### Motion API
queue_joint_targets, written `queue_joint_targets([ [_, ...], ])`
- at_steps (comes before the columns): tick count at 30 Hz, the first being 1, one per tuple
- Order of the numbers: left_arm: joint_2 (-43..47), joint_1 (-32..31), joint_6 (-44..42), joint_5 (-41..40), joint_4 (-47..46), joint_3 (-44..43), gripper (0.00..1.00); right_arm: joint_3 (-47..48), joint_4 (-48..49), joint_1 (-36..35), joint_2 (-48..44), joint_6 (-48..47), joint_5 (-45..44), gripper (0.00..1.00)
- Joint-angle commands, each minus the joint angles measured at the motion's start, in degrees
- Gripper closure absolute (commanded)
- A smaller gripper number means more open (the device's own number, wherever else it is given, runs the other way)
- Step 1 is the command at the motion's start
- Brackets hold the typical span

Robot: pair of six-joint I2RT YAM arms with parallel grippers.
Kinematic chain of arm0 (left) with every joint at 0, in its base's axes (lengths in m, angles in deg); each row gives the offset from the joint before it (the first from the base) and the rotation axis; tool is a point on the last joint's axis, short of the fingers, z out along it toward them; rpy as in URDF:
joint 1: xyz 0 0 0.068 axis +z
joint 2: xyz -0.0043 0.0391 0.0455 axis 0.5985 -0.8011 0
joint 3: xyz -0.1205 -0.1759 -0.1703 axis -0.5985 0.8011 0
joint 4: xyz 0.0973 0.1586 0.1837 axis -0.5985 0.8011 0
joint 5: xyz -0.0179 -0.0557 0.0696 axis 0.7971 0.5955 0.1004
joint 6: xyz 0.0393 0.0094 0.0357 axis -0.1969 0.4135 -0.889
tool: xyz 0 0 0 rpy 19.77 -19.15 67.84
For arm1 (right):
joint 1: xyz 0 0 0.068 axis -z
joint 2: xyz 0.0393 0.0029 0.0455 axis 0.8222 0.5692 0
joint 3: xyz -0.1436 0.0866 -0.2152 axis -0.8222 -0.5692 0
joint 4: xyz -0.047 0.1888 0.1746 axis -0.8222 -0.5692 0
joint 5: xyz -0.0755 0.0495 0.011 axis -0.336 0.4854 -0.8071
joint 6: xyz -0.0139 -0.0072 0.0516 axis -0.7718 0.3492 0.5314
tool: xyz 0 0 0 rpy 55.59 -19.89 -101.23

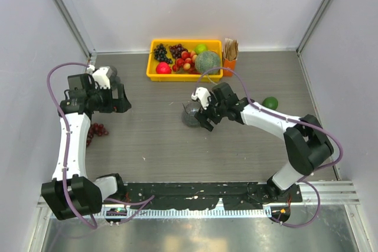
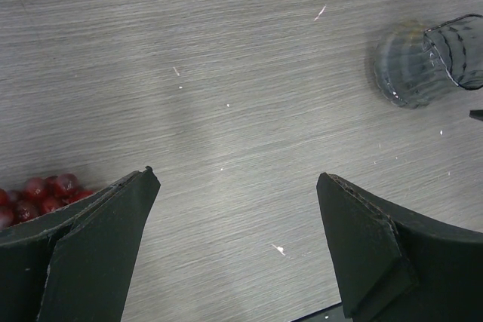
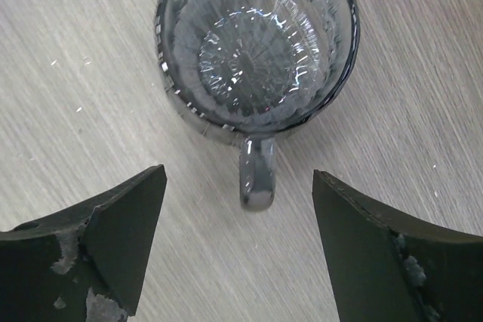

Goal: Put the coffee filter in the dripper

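The dripper [image 1: 190, 115] stands upright on the table, a smoky-grey ribbed cup, empty inside. In the right wrist view the dripper [image 3: 256, 43] has its small handle [image 3: 256, 179] pointing toward me. My right gripper [image 1: 204, 121] [image 3: 239, 177] is open, its fingers standing either side of the handle and apart from it. My left gripper [image 1: 123, 103] [image 2: 235, 177] is open and empty over bare table, far left of the dripper [image 2: 423, 62]. No single coffee filter is in view.
A yellow tray [image 1: 151, 68] of fruit with a green melon [image 1: 208, 61] sits at the back. A bundle of brown papers in an orange box [image 1: 230, 57] stands right of it. A lime [image 1: 270, 102] lies at the right, red grapes [image 1: 97, 130] [image 2: 38, 194] at the left.
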Motion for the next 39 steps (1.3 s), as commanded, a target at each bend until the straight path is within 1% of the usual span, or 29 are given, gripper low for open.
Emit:
queue_joint_targets([
  [1, 1.3, 0.4, -0.8, 1.7, -1.2, -0.4, 0.01, -0.9, -2.9, -0.2, -6.9, 1.0, 2.1, 0.14],
  [4, 1.7, 0.4, -0.9, 1.7, -1.0, -0.4, 0.01, -1.4, -5.6, 0.1, -9.7, -1.0, 2.9, 0.15],
  [5, 1.9, 0.4, -0.8, 1.8, -1.0, -0.5, 0.01, -1.5, -5.9, 0.7, -10.3, -1.3, 2.7, 0.18],
  [6, 2.0, 0.4, -1.0, 1.9, -0.9, -0.4, 0.01, -1.4, -6.4, 1.1, -10.5, -2.1, 2.6, 0.23],
  [7, 2.2, 0.4, -0.9, 1.8, -0.9, -0.4, 0.01, -1.1, -6.4, 2.4, -10.8, -2.3, 2.6, 0.26],
  [8, 2.1, 0.3, -1.0, 2.0, -0.8, -0.5, 0.01, -0.8, -6.3, 3.9, -10.8, -2.5, 2.6, 0.32],
  [9, 2.2, 0.4, -1.0, 1.8, -0.8, -0.5, 0.01, 0.1, -6.3, 4.6, -10.2, -2.5, 2.4, 0.36],
  [10, 2.2, 0.4, -1.1, 1.7, -0.8, -0.6, 0.01, 1.3, -6.1, 5.4, -9.9, -2.2, 0.3, 0.45],
  [12, 2.2, 0.4, -1.1, 1.7, -0.7, -0.7, 0.01, 2.6, -5.3, 5.8, -8.1, -1.3, -3.2, 0.51],
  [14, 2.1, 0.4, -0.9, 1.7, -0.8, -0.7, 0.01, 3.5, -5.0, 5.9, -6.1, -0.8, -5.2, 0.54],
  [17, 2.4, 0.5, -0.2, 2.0, -1.4, -0.3, 0.01, 4.1, -3.9, 5.9, -2.8, -0.1, -6.2, 0.55],
  [20, 2.7, 0.4, 0.3, 2.8, -2.3, 0.9, 0.00, 4.4, -3.4, 5.9, 0.1, 0.5, -5.0, 0.55],
  [23, 3.1, 0.5, 0.0, 2.7, -2.9, 1.6, 0.01, 4.0, -2.8, 5.7, 1.2, 0.5, -1.9, 0.55],
  [26, 3.4, 0.4, 0.0, 2.6, -3.1, 1.9, 0.01, 2.4, -2.1, 4.9, 0.4, 0.6, 0.9, 0.55],
  [32, 2.9, 0.4, 0.7, 2.9, -3.1, 1.7, 0.01, -0.7, -0.3, 0.4, -2.9, 1.1, 3.1, 0.55],
  [39, 2.0, 0.5, 2.1, 3.8, -3.7, 1.9, 0.01, 0.7, 0.0, -6.1, -1.6, 4.5, 1.4, 0.56],
])
